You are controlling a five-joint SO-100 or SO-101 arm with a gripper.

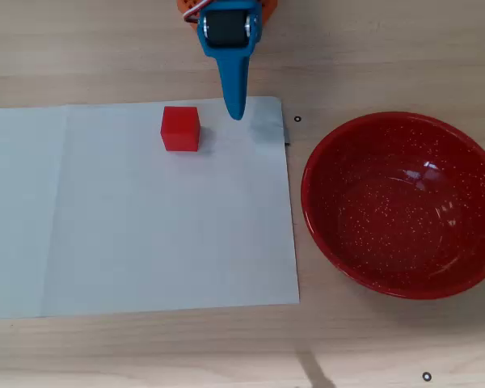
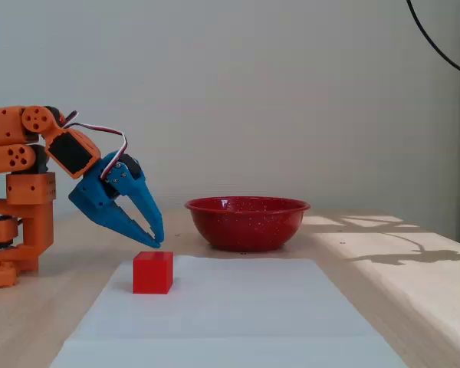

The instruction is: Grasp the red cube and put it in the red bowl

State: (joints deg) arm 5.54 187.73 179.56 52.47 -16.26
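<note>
Red cube [image 2: 152,273] sits nearest you on the white paper sheet [image 2: 215,322], untouched; use it as your landmark; just above and behind it in the fixed view hangs your blue gripper [image 2: 155,237], fingers close together with only a slim gap, clamped on nothing; farther back and to the right of the cube waits the red bowl [image 2: 247,222], empty; so nothing is done yet: grasp, lift, carry and drop all remain.
</note>
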